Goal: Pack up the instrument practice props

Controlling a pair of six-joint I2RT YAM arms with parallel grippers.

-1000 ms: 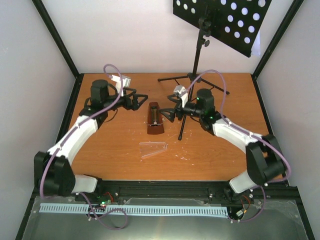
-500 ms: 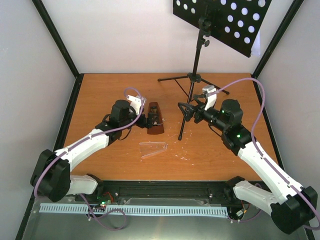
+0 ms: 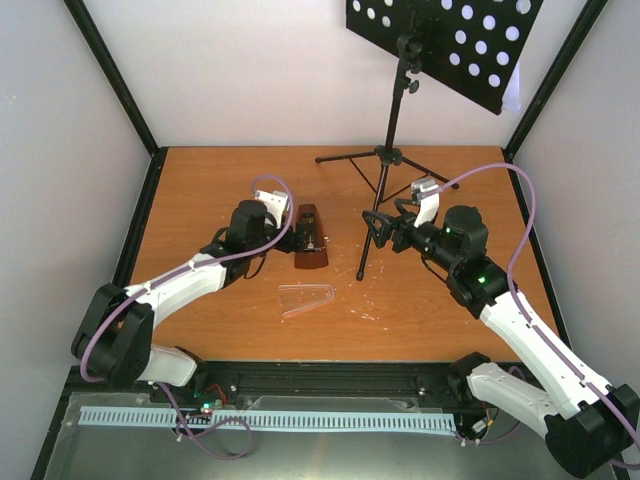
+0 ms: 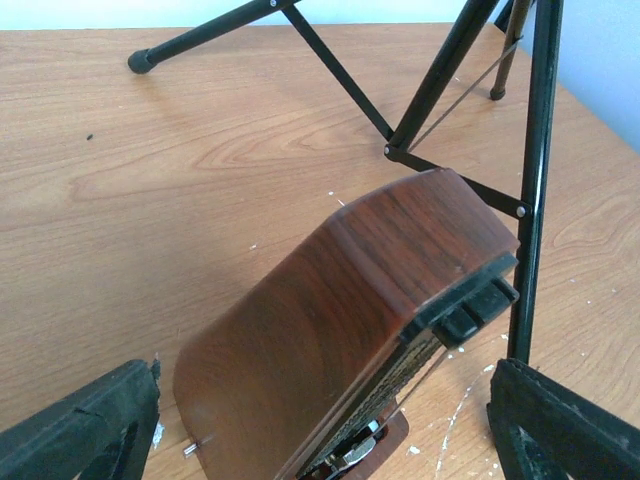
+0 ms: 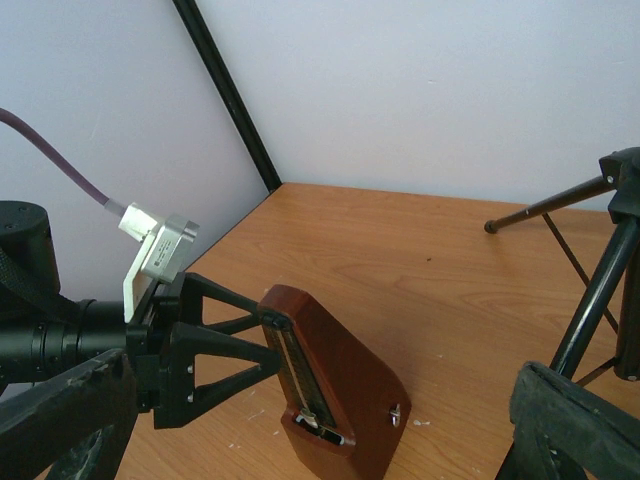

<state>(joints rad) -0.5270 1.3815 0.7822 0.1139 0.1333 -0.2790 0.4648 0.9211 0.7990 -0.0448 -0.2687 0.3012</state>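
Note:
The red-brown wooden metronome (image 3: 310,238) stands upright mid-table without its cover. My left gripper (image 3: 296,240) is open and straddles it from the left. In the left wrist view the metronome (image 4: 340,330) fills the space between the two fingers (image 4: 80,430), with a gap on the right side. My right gripper (image 3: 378,228) is open and empty beside the pole of the black music stand (image 3: 395,120). The right wrist view shows the metronome (image 5: 345,390) and the left gripper's fingers (image 5: 200,350) at it. The clear plastic cover (image 3: 306,297) lies flat nearer the front. I cannot make out any sheet-music pages.
The stand's perforated desk (image 3: 440,40) hangs high over the back right. Its tripod legs (image 3: 345,158) spread across the table's back, and one front leg (image 3: 362,262) comes down just right of the metronome. White walls with black frame posts (image 3: 115,80) enclose the table.
My left gripper has come almost straight down to the metronome and now straddles it. My right arm has swung right, drawing its gripper back from the metronome to beside the stand pole.

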